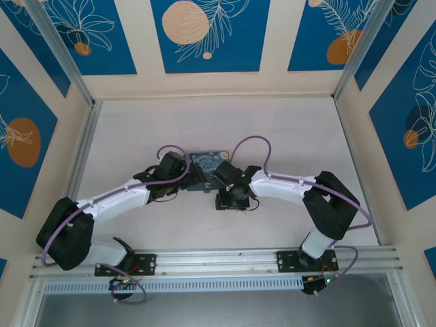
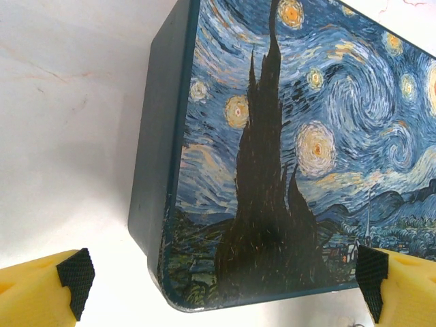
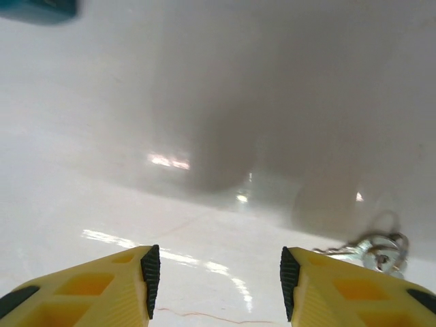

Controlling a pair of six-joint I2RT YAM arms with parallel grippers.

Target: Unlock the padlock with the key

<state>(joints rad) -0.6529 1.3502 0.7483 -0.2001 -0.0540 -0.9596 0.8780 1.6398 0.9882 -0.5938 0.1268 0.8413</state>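
The key [image 3: 379, 249] is a small silvery piece on a ring, lying on the white table just right of my right gripper's right finger. My right gripper [image 3: 219, 279] is open low over bare table, with nothing between its yellow fingers; from above it [image 1: 232, 199] points down in front of the tin. The padlock is at the tin's front side. My left gripper [image 2: 223, 281] is wide open, its pads either side of the near corner of the blue-and-yellow Starry Night tin [image 2: 293, 157]. Its left pad [image 2: 75, 279] stands clear of the tin's dark side wall.
The tin [image 1: 210, 161] lies flat at mid-table between the two wrists, and its teal corner [image 3: 37, 8] shows at the upper left of the right wrist view. Both forearms angle inward toward it. Panelled walls enclose the white tabletop [image 1: 218, 122].
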